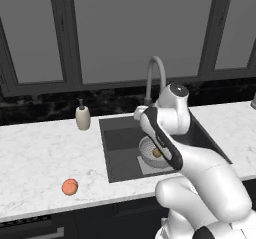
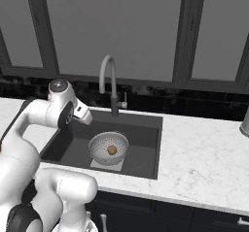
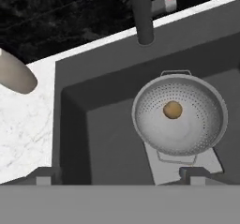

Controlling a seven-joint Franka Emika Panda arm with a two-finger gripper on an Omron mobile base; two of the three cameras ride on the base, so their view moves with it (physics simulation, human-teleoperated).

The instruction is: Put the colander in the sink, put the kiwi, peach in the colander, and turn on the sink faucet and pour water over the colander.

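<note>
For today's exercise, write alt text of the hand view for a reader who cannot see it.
A silvery colander sits in the dark sink with the kiwi inside. The faucet stem rises behind the sink, and a beige soap dispenser lies at the left edge.

— What is behind the counter?
— A black marble backsplash [image 1: 45,105], and above it large grey windows [image 2: 112,27] with dark frames.
— And the counter?
— White marble countertop [image 2: 204,148], dark cabinets [image 2: 160,209] beneath.
</note>
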